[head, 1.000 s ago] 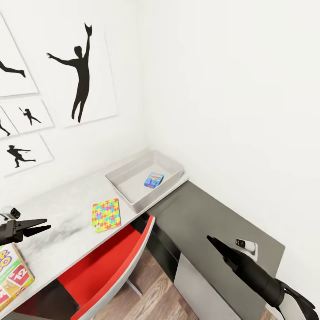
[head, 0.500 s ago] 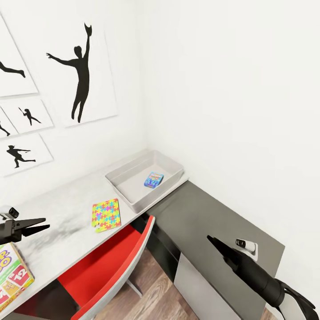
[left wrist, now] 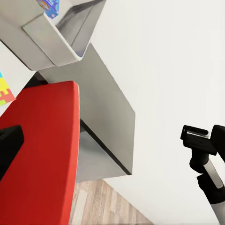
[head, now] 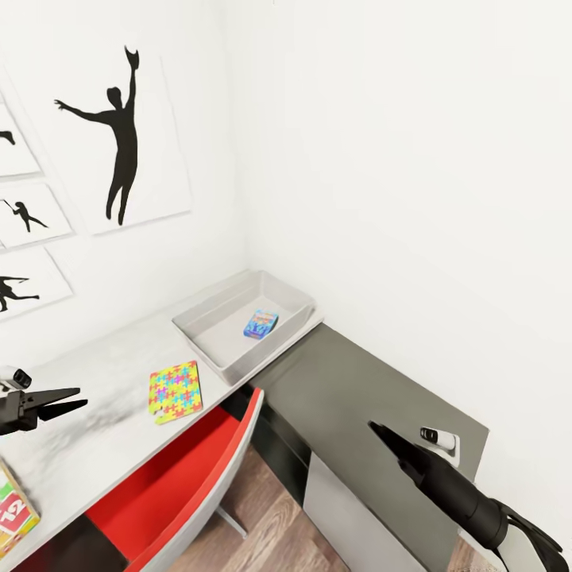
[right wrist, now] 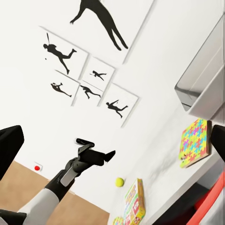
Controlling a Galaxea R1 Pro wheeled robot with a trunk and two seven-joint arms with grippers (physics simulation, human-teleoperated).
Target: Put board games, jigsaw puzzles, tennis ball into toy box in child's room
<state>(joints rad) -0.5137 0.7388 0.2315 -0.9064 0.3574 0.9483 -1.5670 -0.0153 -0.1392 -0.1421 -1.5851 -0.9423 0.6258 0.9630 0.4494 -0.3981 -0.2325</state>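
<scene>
"12" on board game [head: 16, 512]

Puzzle slab [head: 175, 392] flat on table [head: 95, 373], beside toy box [head: 242, 324]

The bin [head: 238, 322] is light grey and holds a small blue box [head: 260, 324] with a colourful print, and the puzzle [head: 175, 392] beside it is a pattern of yellow, pink, green and blue pieces on the pale grey, slightly marbled desk [head: 95, 397]. The chair [head: 187, 485] is bright red with a light grey edge, the lower cabinet [head: 373, 397] is dark grey, the floor [head: 270, 524] is brown wood planks, and the white wall carries white posters [head: 123, 135] with black figures. The ball [right wrist: 120, 182] is yellow-green, the game box [right wrist: 133, 202] is green and white with red and yellow cards, and both grippers [head: 48, 403] [head: 381, 433] are black
</scene>
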